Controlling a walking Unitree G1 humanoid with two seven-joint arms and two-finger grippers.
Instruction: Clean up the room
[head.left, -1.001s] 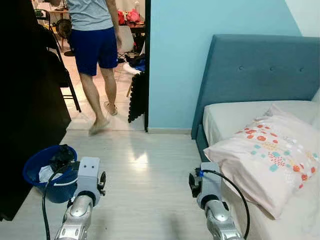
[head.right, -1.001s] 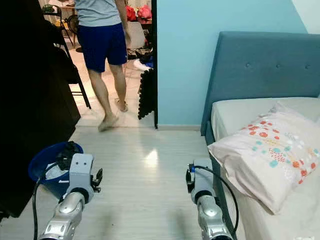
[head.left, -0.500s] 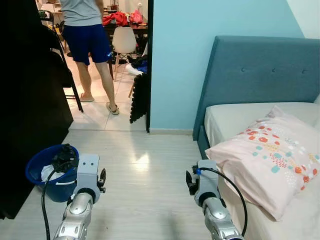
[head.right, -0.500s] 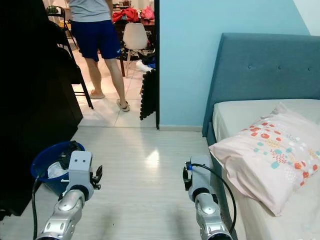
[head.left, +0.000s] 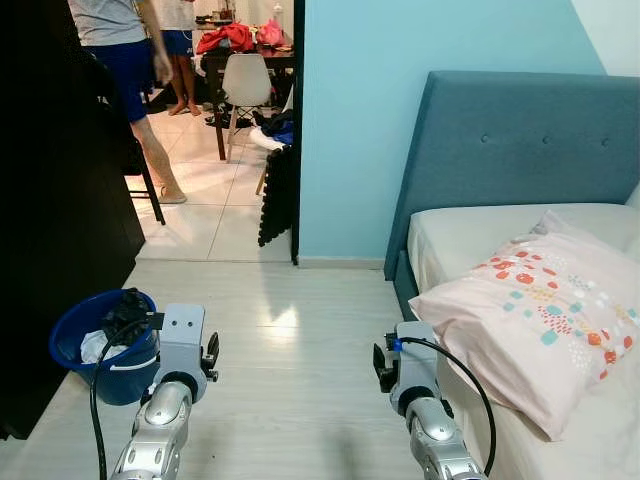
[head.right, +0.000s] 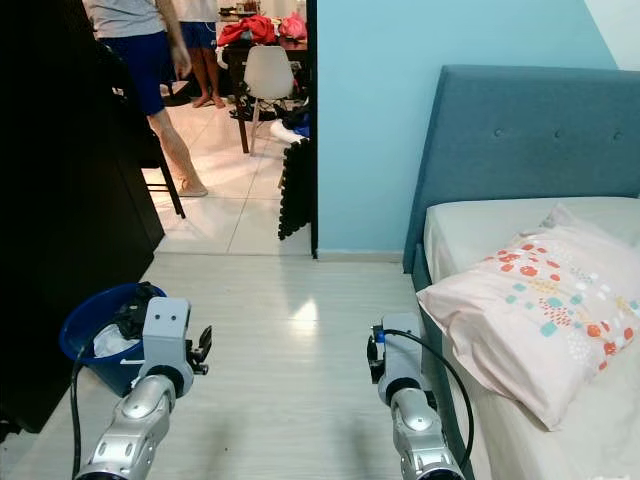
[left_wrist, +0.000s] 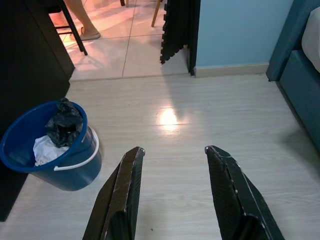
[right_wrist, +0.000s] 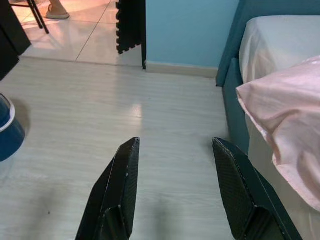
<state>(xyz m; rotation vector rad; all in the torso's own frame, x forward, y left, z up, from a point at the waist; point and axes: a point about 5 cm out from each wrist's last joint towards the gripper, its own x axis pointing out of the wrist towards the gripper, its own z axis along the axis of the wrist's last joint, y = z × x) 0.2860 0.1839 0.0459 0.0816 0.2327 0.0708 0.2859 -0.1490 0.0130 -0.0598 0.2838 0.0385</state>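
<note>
"Two grippers, left gripper (left_wrist: 172, 192) and right gripper (right_wrist: 175, 187), are wide open, holding nothing?"

"Yes. Go slowly to the round blue plastic bucket (head.left: 100, 345), near left, by the dark cupboard (head.left: 50, 200)."

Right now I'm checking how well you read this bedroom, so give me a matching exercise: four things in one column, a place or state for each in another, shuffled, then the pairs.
Things:
1. blue bucket
2. floral pillow
3. white chair
4. left gripper

Places or states:
A. lying on the bed, hanging over its edge
B. in the tiled room beyond the doorway
C. open, holding nothing, above the pale floor
D. on the floor by the dark cabinet, with rubbish inside

Pairs: 1-D, 2-A, 3-B, 4-C
</note>
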